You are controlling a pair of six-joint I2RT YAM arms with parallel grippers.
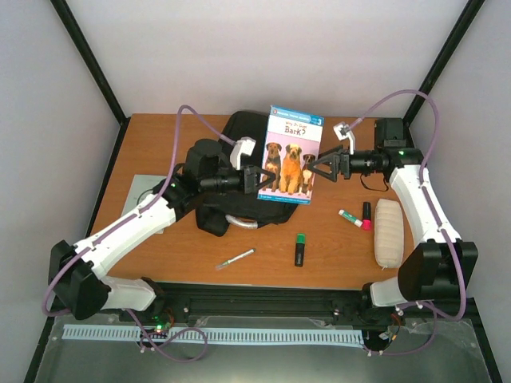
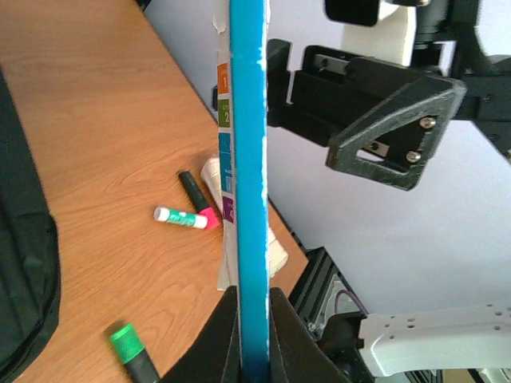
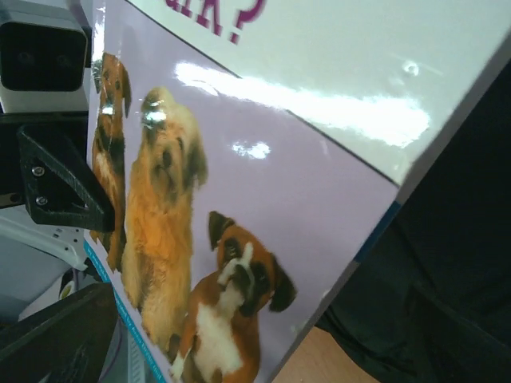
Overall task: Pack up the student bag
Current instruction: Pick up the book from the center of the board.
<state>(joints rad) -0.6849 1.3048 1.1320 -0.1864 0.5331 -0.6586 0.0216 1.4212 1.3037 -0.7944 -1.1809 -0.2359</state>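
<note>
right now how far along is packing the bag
Done: nothing visibly in the bag. In hand: the left gripper grips the book upright in the air by it, the right gripper open alongside. Left: the book, then the pen, green marker, glue stick, pink marker and pouch lying outside.

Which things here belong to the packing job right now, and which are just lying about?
In play: bag; book, held by left end effector; open right end effector.
Lying about: pouch, glue stick, marker, green highlighter, pen.
</note>
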